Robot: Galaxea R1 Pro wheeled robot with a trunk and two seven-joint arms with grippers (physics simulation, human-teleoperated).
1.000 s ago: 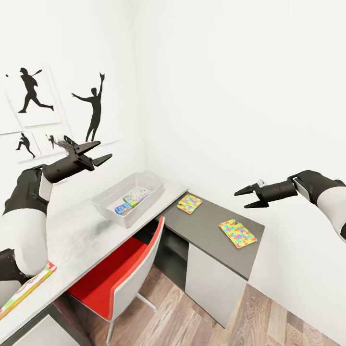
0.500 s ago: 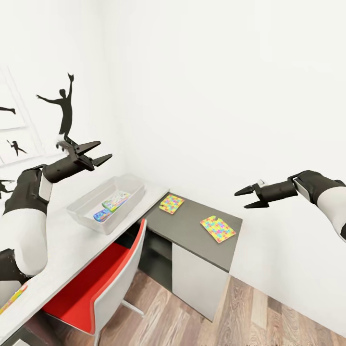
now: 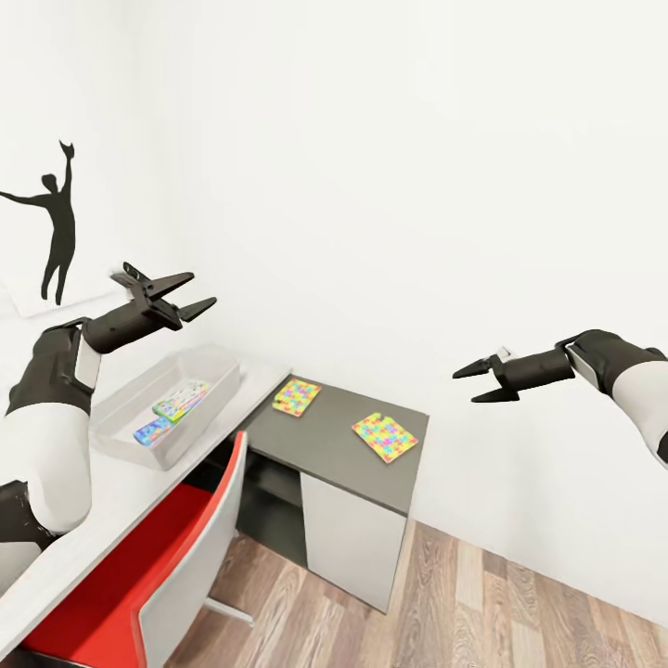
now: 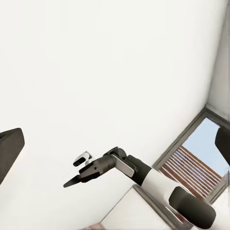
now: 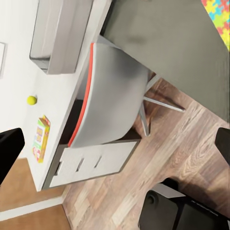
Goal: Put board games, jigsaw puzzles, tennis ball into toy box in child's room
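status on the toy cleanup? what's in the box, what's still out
Done: two board games lie in the toy box. In hand: nothing; left gripper and right gripper both open and empty. Left: two jigsaw puzzles on the dark side unit, tennis ball and third game on the table.

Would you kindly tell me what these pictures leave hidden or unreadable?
- Toy box, head view: the print on the two game boxes inside is too small to read.
- Near jigsaw puzzle, right wrist view: cut off by the edge.
- Board game beside the tennis ball, right wrist view: artwork too small.
- Bed: outside every view.
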